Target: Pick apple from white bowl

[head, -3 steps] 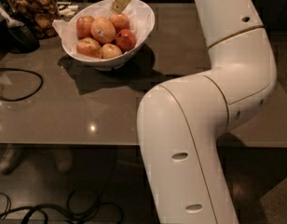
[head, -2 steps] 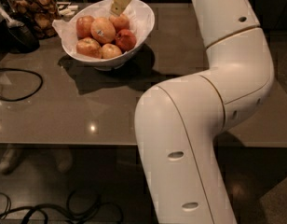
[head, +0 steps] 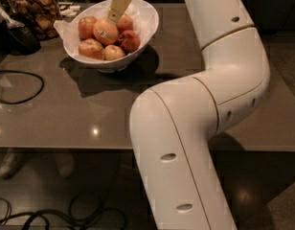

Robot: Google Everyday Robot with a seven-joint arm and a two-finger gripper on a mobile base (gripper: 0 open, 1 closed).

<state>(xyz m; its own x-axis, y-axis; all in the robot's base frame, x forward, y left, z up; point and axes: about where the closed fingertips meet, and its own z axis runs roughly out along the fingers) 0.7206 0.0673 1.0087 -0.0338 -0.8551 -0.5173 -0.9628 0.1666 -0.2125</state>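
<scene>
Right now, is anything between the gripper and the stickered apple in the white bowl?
Nothing visible does. The gripper hangs over the white bowl, its tip just at the upper edge of the apple. That apple lies on top of the pile; the deep red apple and the smaller apples sit beside it, not over it.

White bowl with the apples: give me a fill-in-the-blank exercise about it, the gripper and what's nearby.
The apple with the small sticker lies ____ the white bowl. The gripper reaches toward that apple from ____. In the camera view, the glass jar stands to the ____ of the bowl. The darkest apple in the bowl is deep ____.
Missing words: in; above; left; red.
</scene>
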